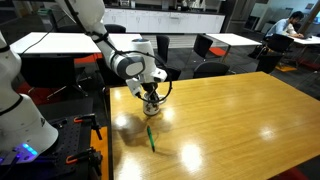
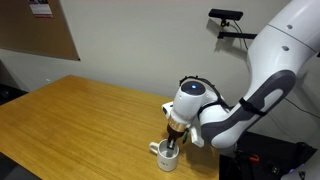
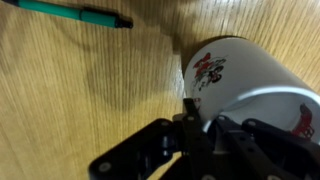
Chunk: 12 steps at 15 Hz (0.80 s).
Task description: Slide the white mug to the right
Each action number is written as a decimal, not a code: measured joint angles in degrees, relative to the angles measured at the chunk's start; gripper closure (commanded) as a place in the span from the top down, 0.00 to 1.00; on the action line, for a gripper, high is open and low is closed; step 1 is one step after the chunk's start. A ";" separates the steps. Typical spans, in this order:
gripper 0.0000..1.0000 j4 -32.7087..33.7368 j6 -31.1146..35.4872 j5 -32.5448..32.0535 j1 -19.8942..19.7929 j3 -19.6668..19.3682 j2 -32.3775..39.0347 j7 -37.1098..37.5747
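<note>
Gripper down on the white mug, near the table edge.
The gripper stands directly over the white mug on the wooden table, its fingertips at the rim; they pinch it. One mug, and one green pen nearby.

The white arm comes in from above and folds down at the elbow. Its rounded wrist is turned so that the gripper points straight down, held low. In the wrist view one dark finger shows clearly, the rest a black blur, but the jaws stand nearly closed.
</note>
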 measured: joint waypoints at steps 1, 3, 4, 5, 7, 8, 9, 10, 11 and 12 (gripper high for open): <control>0.02 0.47 -0.06 0.39 0.01 -0.66 0.30 0.00; 0.02 1.50 -0.24 1.17 0.01 -1.86 1.01 0.00; 0.02 2.06 -0.33 1.45 0.00 -2.43 1.41 0.00; 0.02 2.57 -0.37 1.63 -0.01 -2.99 1.80 0.00; 0.02 3.60 -0.42 2.14 -0.01 -4.06 2.56 0.00; 0.02 4.06 -0.48 2.40 -0.01 -4.55 2.87 0.00; 0.02 4.45 -0.54 2.69 -0.01 -5.04 3.14 0.00; 0.02 4.86 -0.64 3.06 -0.02 -5.51 3.40 0.00; 0.02 5.19 -0.70 3.39 -0.06 -5.92 3.63 0.00; 0.02 5.51 -0.81 3.61 -0.09 -6.35 3.85 0.00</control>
